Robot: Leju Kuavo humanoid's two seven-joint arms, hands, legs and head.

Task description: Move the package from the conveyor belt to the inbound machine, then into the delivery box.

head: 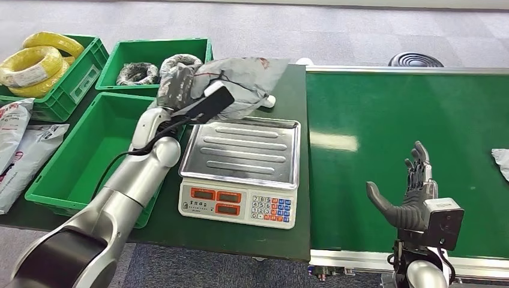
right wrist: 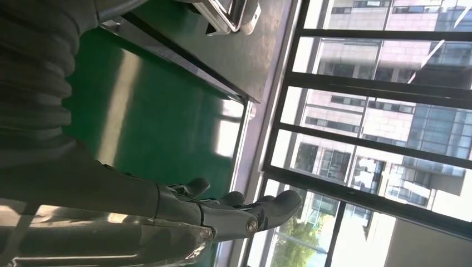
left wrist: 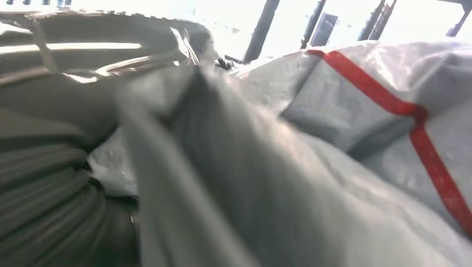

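The package [head: 243, 81], a crumpled grey poly bag w/ thin red lines, is up in the air in my left robot hand [head: 175, 84], hanging over the far edge of the scale's steel tray [head: 246, 150] and the dark counter [head: 297, 108] behind it. My fingers are wrapped round the bag's left end; in the left wrist view the grey film w/ a red stripe [left wrist: 389, 111] presses right up against the cam, so I can't see the fingers there. The bag isn't resting on the tray, it sits just above and beyond it.

The scale [head: 240, 207] stands on the counter near its front edge: white body, orange displays, keypad on the right. Left of it, standing on the counter, is the green delivery box [head: 66, 180], w/ my left arm crossing its near corner. Behind that, two more green crates: one w/ dark wire coils [head: 138, 73], one w/ yellow cable coils [head: 36, 63]. Grey mail bags [head: 24, 150] lie beside the box on the far left.

Right of the counter runs the green conveyor belt [head: 372, 120]. My right robot hand [head: 411, 195] hovers over its near edge, spread wide, fingers straight, thumb out, holding nothing. Another grey parcel's corner [head: 501, 162] pokes in at the belt's right edge, well apart from that hand.
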